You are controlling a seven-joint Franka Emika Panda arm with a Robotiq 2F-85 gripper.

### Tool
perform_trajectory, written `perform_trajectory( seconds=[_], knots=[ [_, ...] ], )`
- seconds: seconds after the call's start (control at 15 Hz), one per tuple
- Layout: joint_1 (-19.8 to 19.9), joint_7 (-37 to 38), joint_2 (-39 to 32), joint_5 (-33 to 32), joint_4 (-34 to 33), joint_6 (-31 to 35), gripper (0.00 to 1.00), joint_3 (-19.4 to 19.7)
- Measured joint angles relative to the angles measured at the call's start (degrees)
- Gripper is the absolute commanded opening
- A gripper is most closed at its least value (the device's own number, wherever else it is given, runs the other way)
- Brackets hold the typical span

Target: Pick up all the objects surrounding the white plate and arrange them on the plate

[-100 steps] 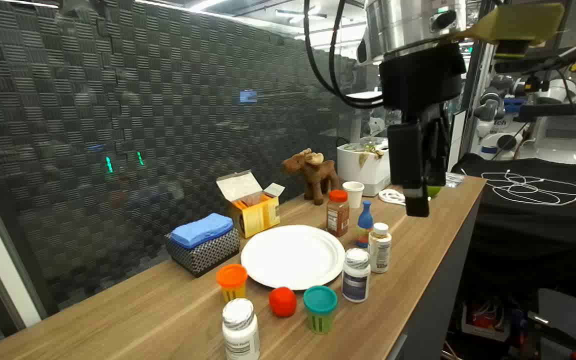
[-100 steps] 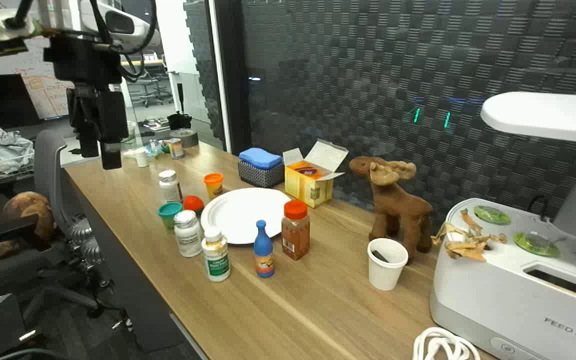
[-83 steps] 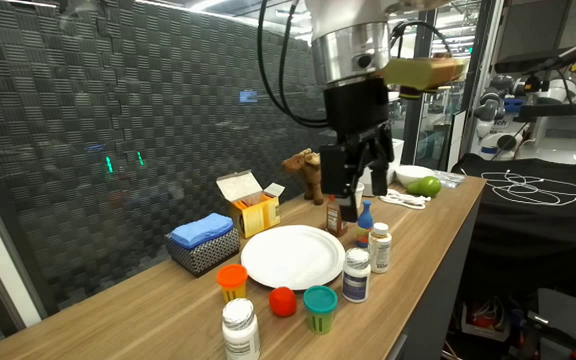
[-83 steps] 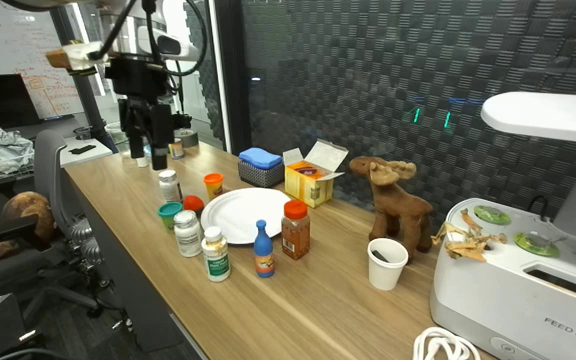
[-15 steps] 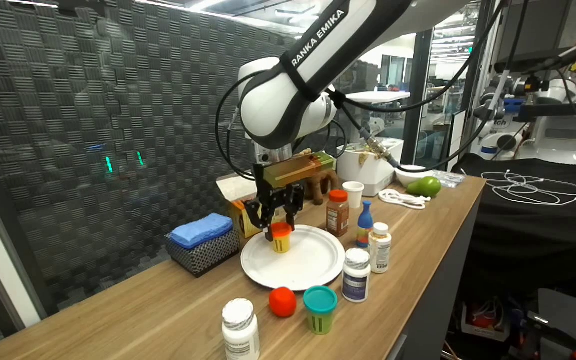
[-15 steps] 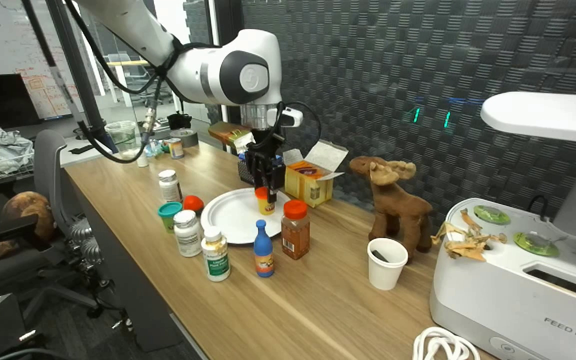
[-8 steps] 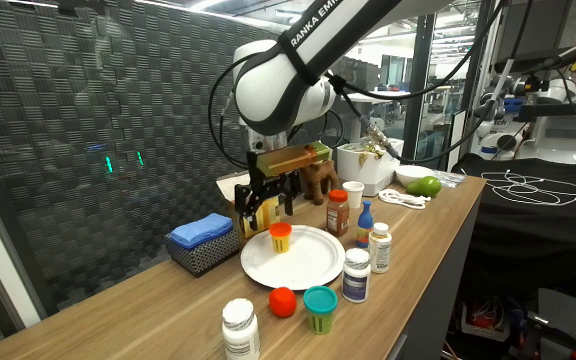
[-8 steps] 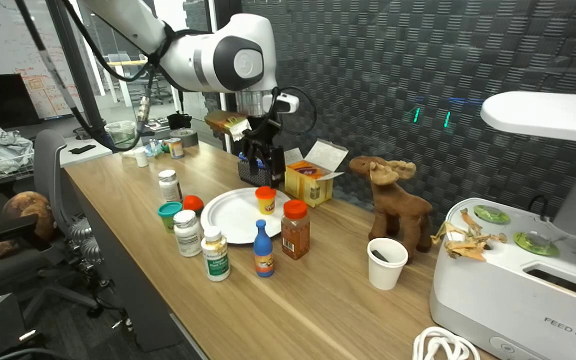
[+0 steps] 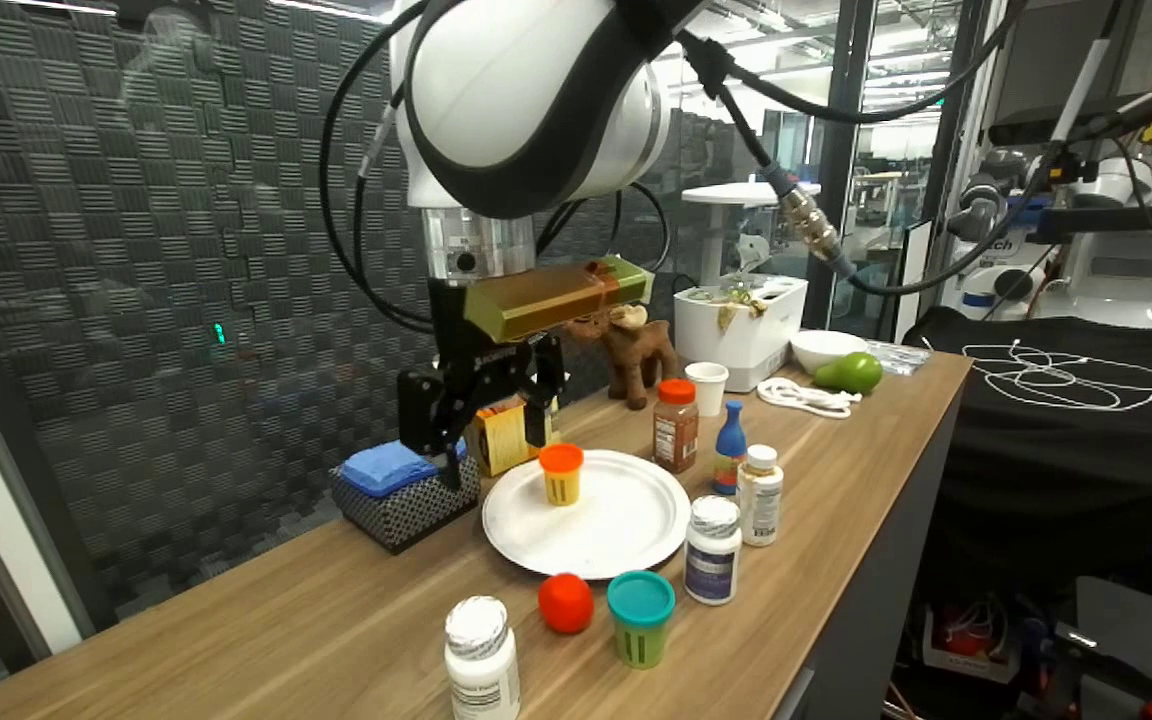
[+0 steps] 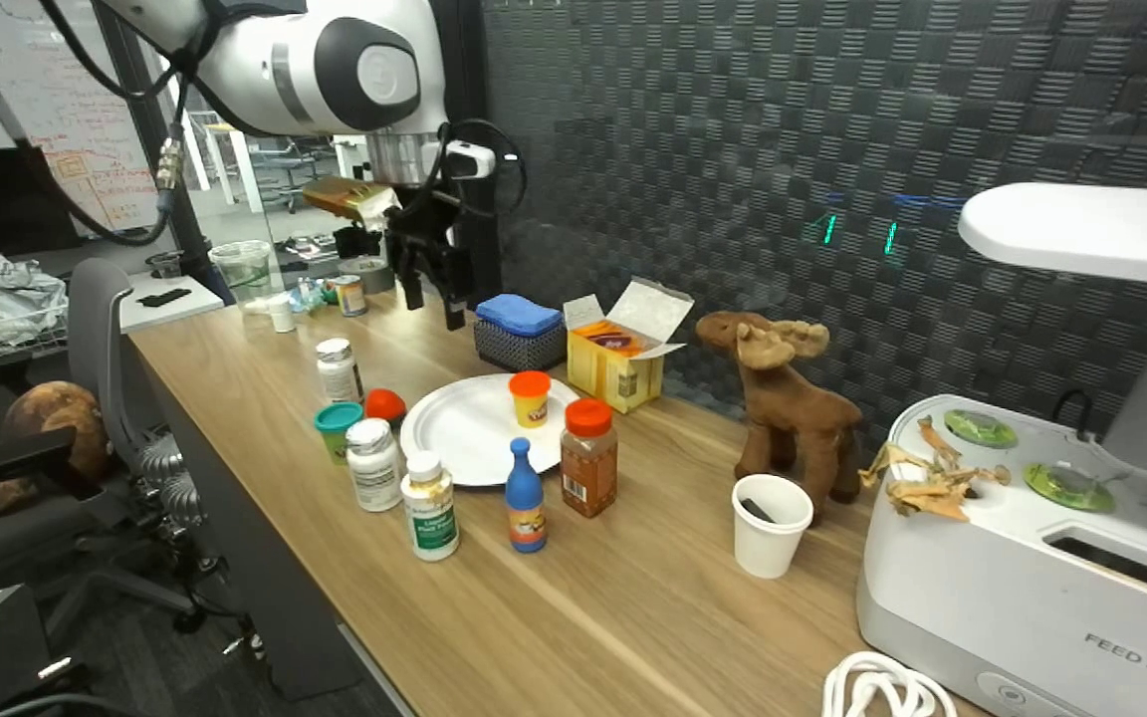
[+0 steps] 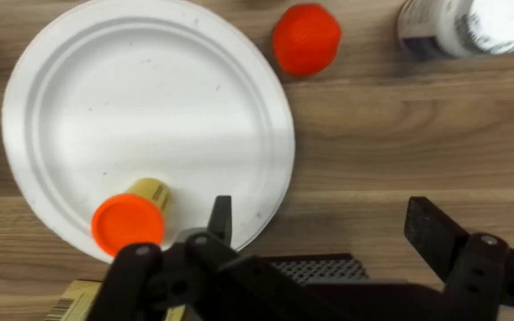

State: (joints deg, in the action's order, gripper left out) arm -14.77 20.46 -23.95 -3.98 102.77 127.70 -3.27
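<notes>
Orange-lidded tub (image 9: 562,477) left on the white plate (image 9: 626,520) as gripper (image 9: 493,458) drew clear

In an exterior view, the tub stood upright on the plate, off its middle, where half a second earlier the gripper had been just above it. The gripper had since moved away toward the patterned box (image 9: 416,512), its fingers spread with nothing held. The tub had not shifted with it, so the release looked good. Along the plate's near side, on the wooden surface (image 9: 286,640), were the red piece (image 9: 566,603), the teal-lidded tub (image 9: 641,625) and a white bottle (image 9: 481,660); a dark-labelled bottle (image 9: 712,555) stood close by the rim.

In an exterior view, the red-capped jar (image 10: 589,473), the blue bottle (image 10: 525,510) and a green-labelled bottle (image 10: 432,516) were also off the plate. The gripper hung in the air, well apart from the orange-lidded tub.

In the wrist view, that tub lay outside the two fingertips (image 11: 431,232), which were far apart, with part of the plate's rim and bare wood seen between them.

For the task, one piece seemed done and seven, by count, remained. The next move probably called for lining up over another, perhaps the red piece.
</notes>
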Motion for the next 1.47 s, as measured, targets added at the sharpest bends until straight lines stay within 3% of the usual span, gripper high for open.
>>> perform_trajectory(
  seconds=[0.47, 1.47],
  knots=[
    [-1.8, -6.4, 3.0, 0.1, 5.9, -0.5, 1.00, -6.7],
    [-1.8, -19.9, 4.3, 0.5, 10.9, -1.8, 1.00, -9.6]
  ],
)
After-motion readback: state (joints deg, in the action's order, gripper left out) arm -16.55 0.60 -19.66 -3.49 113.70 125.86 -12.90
